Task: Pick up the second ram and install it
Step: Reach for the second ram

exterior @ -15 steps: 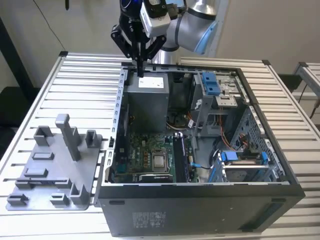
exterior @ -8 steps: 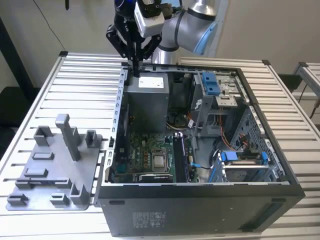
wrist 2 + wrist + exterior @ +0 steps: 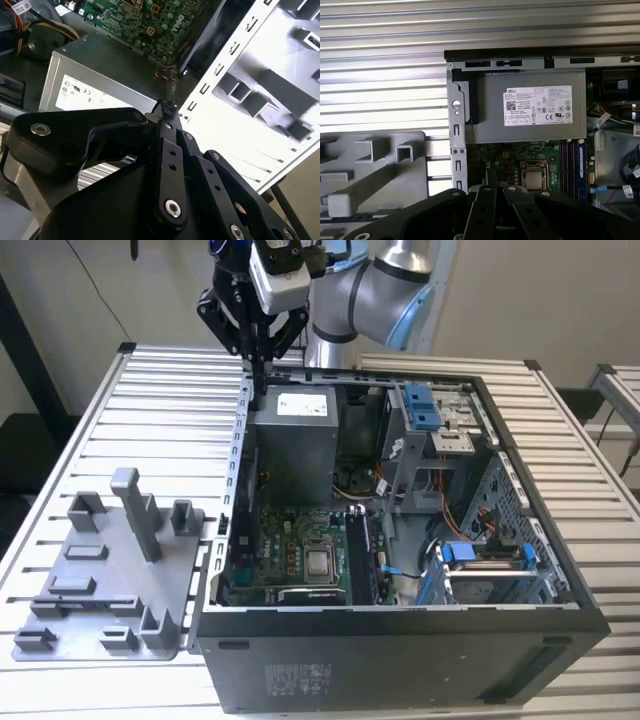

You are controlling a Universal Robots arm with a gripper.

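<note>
My gripper point(image 3: 258, 388) hangs from the arm above the rear corner of the open computer case point(image 3: 400, 640) on the exterior view's left, over the case wall beside the grey power supply point(image 3: 295, 440). In both wrist views the gripper point(image 3: 167, 107) point(image 3: 492, 176) has its two black fingers pressed together, with nothing between them. A thin dark strip point(image 3: 85, 600) lies on edge in the grey plastic tray point(image 3: 100, 540). It looks like the second ram and also shows in the first wrist view point(image 3: 370, 218). The gripper is well apart from it.
The green motherboard point(image 3: 300, 550) lies on the case floor with long black slots point(image 3: 570, 162) beside the processor. Drive cages with blue clips point(image 3: 420, 405) and loose cables fill the case's other side. The tray's upright posts point(image 3: 135, 510) stand on the ribbed metal table point(image 3: 150, 400).
</note>
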